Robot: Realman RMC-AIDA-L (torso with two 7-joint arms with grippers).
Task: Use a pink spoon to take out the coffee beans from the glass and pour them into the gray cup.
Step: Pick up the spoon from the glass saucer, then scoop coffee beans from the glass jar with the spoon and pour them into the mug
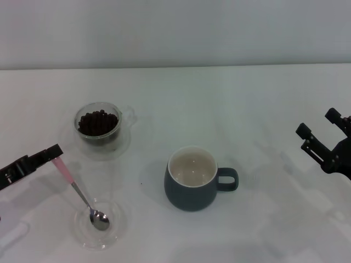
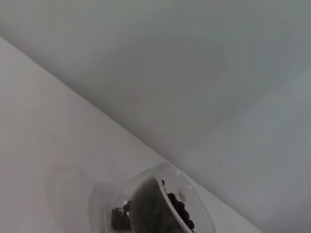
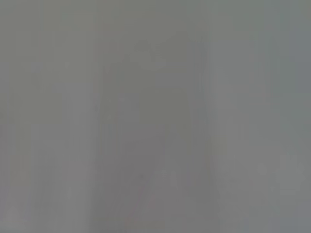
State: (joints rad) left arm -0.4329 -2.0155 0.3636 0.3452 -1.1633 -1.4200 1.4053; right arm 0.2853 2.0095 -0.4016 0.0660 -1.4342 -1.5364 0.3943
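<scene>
At lower left, the left gripper pinches the pink spoon's handle tip; its bowl rests in a saucer. So slight a hold could let it swivel, missing the glass above. The right gripper idles, fingers apart.

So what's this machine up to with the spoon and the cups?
The left end effector is at the handle end of the pink spoon, whose bowl rests on a clear saucer. The glass is full of coffee beans, and the gray cup beside it looks empty, so no scooping shows yet. The right end effector hangs open off to the right, away from everything.
</scene>
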